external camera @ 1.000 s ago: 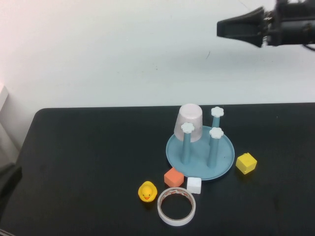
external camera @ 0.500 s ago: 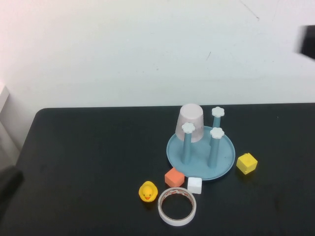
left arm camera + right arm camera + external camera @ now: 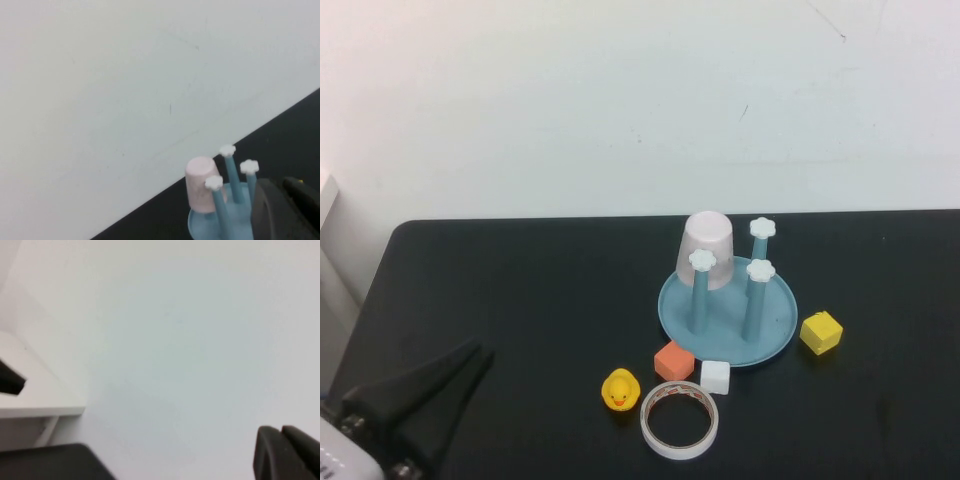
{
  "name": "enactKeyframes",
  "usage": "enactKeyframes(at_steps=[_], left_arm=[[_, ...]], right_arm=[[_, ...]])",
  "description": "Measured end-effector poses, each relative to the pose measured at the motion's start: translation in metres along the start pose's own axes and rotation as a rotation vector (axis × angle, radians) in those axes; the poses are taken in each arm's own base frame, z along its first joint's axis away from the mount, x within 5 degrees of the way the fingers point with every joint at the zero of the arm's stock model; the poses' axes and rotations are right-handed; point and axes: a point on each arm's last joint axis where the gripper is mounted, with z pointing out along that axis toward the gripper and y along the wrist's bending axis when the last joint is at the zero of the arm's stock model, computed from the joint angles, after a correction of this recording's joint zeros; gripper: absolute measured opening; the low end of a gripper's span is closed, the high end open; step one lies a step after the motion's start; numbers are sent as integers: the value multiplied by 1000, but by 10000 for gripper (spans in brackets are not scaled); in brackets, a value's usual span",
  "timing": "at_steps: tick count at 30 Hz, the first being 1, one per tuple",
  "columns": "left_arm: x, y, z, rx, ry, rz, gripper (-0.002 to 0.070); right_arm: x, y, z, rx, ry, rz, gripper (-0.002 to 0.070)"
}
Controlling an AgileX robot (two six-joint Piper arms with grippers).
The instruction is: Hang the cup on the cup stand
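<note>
Four posts, one capped: the cup point(image 3: 707, 250) sits inverted on the cup stand point(image 3: 775, 335); left pincer point(image 3: 470, 358) and right pincer point(image 3: 280, 432), both pressed together, could topple it if swung near.

Near your tape ring point(image 3: 679, 418): duck point(image 3: 619, 389) beside it, orange block point(image 3: 673, 360) and white block point(image 3: 715, 377) behind, yellow block point(image 3: 820, 332) farther off.

A pale pink cup point(image 3: 707, 248) is seen on a light-blue cup stand point(image 3: 775, 330) with white flower caps. The table point(image 3: 520, 300) is black. A yellow duck point(image 3: 619, 389), an orange cube point(image 3: 673, 360), a white cube point(image 3: 715, 377), a yellow cube point(image 3: 820, 332) and a white tape ring point(image 3: 679, 419) are shown.
</note>
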Motion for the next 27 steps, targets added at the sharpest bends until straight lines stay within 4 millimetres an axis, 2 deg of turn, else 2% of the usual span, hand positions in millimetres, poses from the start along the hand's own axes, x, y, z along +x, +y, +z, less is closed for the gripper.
enactKeyframes(at_steps=[8, 27], left_arm=[[0, -12, 7, 16, -10, -12, 0], [0, -12, 7, 19, -9, -7, 0]], right_arm=[[14, 7, 2, -56, 58, 65, 11], [13, 7, 2, -57, 47, 83, 11]])
